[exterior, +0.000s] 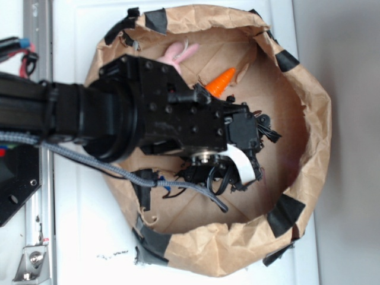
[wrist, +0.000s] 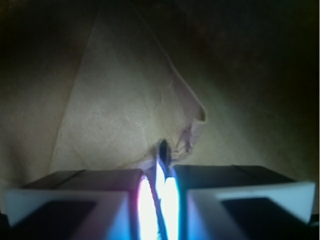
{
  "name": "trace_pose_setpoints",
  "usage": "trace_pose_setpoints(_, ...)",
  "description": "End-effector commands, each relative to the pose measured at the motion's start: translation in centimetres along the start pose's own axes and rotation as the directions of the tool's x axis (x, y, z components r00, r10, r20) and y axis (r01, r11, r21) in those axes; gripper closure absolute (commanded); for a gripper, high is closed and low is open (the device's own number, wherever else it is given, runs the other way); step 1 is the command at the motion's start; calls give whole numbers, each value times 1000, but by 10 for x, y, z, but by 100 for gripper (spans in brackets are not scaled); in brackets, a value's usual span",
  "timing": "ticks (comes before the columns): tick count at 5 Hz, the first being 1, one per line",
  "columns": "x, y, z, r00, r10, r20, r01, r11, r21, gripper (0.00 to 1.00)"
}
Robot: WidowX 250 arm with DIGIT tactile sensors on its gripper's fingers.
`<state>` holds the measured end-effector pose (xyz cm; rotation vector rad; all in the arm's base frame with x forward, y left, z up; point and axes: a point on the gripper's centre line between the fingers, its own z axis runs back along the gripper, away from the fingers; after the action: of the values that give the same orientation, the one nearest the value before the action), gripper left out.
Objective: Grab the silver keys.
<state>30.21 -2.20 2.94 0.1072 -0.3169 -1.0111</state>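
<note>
In the wrist view my gripper (wrist: 161, 172) is shut on a thin metal blade, one of the silver keys (wrist: 163, 150), seen edge-on. It glares bright between the two pads and its dark tip sticks out past them, over the brown paper floor. The rest of the bunch is hidden. In the exterior view my gripper (exterior: 266, 132) sits low inside the paper bag, right of centre. The black arm covers the keys there.
The brown paper bag (exterior: 312, 101), with its rim rolled down and black tape patches (exterior: 285, 215), walls in the space. An orange toy carrot (exterior: 222, 82) and a pink plush bunny (exterior: 178, 54) lie at the bag's upper side. A creased paper fold (wrist: 192, 125) rises ahead of the jaws.
</note>
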Motion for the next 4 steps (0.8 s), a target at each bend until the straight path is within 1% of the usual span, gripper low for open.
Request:
trace_pose_setpoints(1,9,6,22,999,1,36,-3,999,44,100)
trace_pose_setpoints(2,5,14,39,998,65,7,-65,997,38,100)
trace_pose_setpoints(3,-5,29,89,947,319,-34,-318,948,27,100)
trace_pose_setpoints(4,-32,52,140,818,556,-147,-567,822,-48,100)
